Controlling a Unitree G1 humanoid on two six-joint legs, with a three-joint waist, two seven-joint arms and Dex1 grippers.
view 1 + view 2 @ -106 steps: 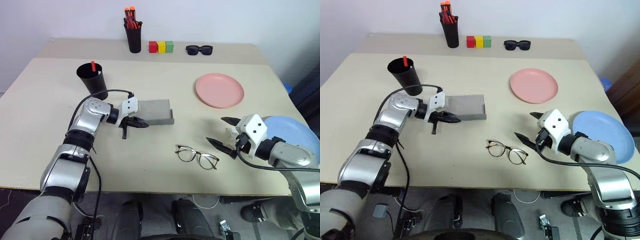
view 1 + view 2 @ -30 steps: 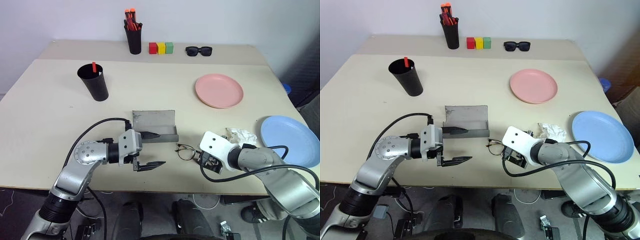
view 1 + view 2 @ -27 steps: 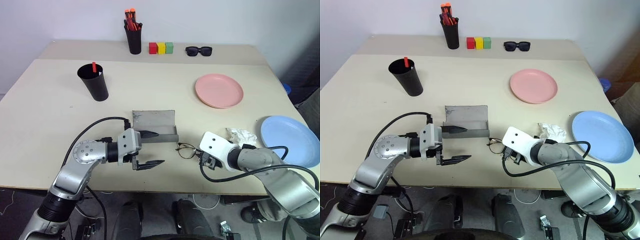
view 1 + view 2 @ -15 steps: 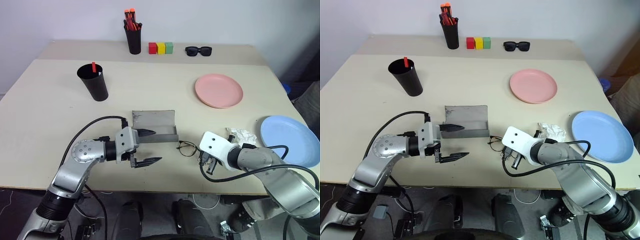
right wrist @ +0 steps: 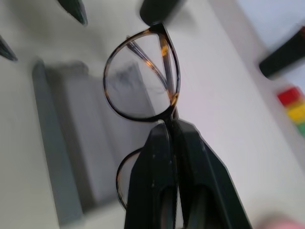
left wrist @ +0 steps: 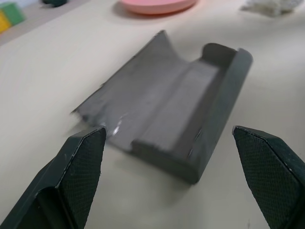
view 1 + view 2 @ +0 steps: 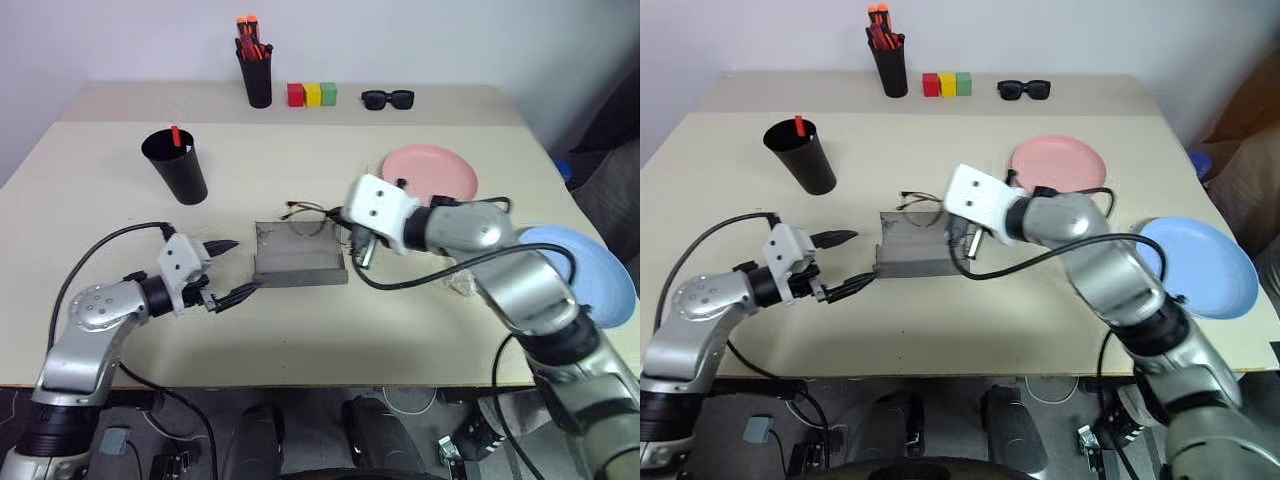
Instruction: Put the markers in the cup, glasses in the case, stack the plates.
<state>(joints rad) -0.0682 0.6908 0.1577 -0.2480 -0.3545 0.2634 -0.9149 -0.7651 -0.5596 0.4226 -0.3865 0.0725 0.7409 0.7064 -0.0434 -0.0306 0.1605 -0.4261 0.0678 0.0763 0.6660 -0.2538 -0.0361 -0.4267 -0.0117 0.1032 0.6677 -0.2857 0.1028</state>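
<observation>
While pinched at the bridge between the shut fingers of the right gripper (image 5: 172,125), the glasses (image 7: 310,212) hang in the air just above the open grey case (image 7: 298,256). Light, thin-wired, probably easy to bend or scratch; best held at the bridge or frame rim, never on a lens. Likely prone to swinging from so narrow a pinch. Left gripper (image 7: 228,268) spread wide, empty, just beside the case's end.

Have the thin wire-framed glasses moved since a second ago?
Yes. The wire-framed glasses, pinched in the right hand, have gone from the table near the front right corner of the open grey case to above its far edge.
</observation>
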